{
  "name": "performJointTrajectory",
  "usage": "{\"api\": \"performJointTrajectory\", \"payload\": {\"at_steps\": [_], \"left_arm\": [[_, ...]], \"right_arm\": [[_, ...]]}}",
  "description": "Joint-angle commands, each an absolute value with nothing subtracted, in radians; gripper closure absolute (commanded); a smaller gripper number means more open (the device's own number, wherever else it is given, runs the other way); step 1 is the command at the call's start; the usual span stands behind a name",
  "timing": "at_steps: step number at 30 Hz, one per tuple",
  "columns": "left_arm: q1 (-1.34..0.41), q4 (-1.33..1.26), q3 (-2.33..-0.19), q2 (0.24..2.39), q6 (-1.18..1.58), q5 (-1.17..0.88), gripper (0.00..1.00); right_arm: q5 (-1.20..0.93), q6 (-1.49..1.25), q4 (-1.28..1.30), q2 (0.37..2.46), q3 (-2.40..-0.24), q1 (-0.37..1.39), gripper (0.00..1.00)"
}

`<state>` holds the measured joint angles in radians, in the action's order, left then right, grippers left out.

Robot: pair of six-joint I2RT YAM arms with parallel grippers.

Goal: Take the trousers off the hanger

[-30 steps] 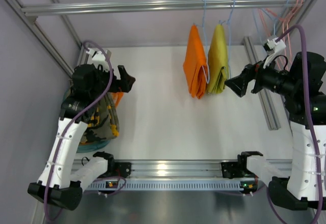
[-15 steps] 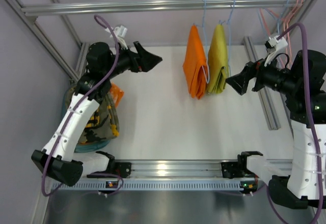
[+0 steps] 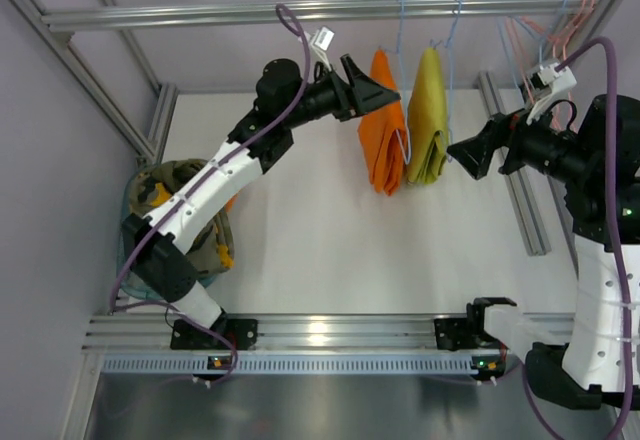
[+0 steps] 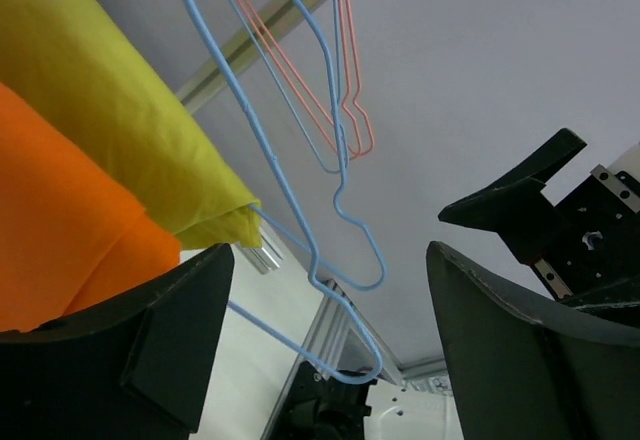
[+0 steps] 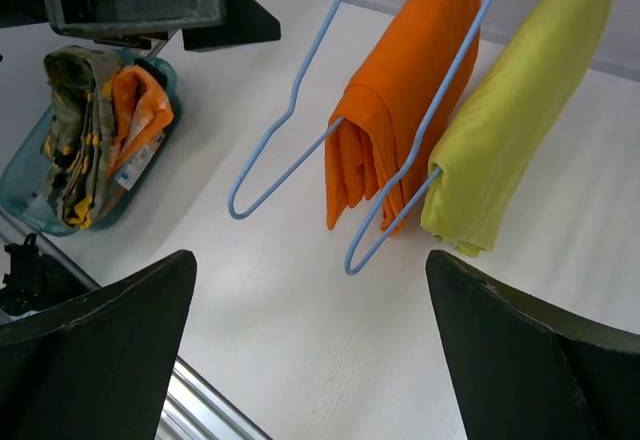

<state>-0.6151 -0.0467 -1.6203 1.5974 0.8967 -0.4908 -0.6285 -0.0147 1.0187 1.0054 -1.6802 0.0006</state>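
The orange trousers hang folded over a light-blue hanger on the top rail. My left gripper is stretched out to their upper left side, jaws open, tips right at the cloth. In the left wrist view, the orange trousers lie beside the left finger, and the hanger's lower corner shows between the open fingers of the left gripper. My right gripper hovers open to the right of both garments. In the right wrist view, the trousers and hanger hang ahead of the right gripper.
Yellow-green trousers hang on a second blue hanger right of the orange pair. Pink hangers crowd the rail's right end. A teal basket with a camouflage garment sits at the left. Aluminium frame posts flank the white table.
My left arm has swung up and right from above the basket to the orange trousers. The right gripper has barely shifted. Both garments hang as before.
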Motion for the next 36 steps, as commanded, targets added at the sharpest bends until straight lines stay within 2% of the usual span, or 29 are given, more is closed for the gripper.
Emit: {"api": "performJointTrajectory", "payload": {"at_steps": [1,16,19,21,23,24,25,36], "left_arm": [[-0.652,-0.135,-1.695,1.646,0.959,-0.456,0.19],[-0.723,-0.176,-1.816,1.821,0.986,-0.405,0.38],[-0.724,-0.195,-1.827,1.821,0.963,-0.422,0.52],[-0.724,-0.204,-1.830,1.815,0.956,-0.432,0.69],[-0.724,-0.216,-1.830,1.809,0.960,-0.439,0.82],[-0.724,-0.239,-1.830,1.804,0.962,-0.451,0.94],[-0.723,-0.245,-1.833,1.801,0.965,-0.453,0.99],[-0.719,-0.264,-1.973,1.755,0.833,-0.465,1.00]], "right_arm": [[-0.632,-0.041,0.966,1.006,-1.743,-0.029,0.01],[-0.664,-0.071,0.942,0.989,-1.741,-0.046,0.01],[-0.664,-0.071,0.936,0.983,-1.726,-0.046,0.01],[-0.664,-0.069,0.936,0.983,-1.723,-0.046,0.01],[-0.666,-0.068,0.933,0.986,-1.723,-0.046,0.01],[-0.669,-0.067,0.933,0.986,-1.724,-0.048,0.01],[-0.672,-0.069,0.931,0.988,-1.724,-0.048,0.01],[-0.684,-0.067,0.933,0.985,-1.729,-0.046,0.01]]}}
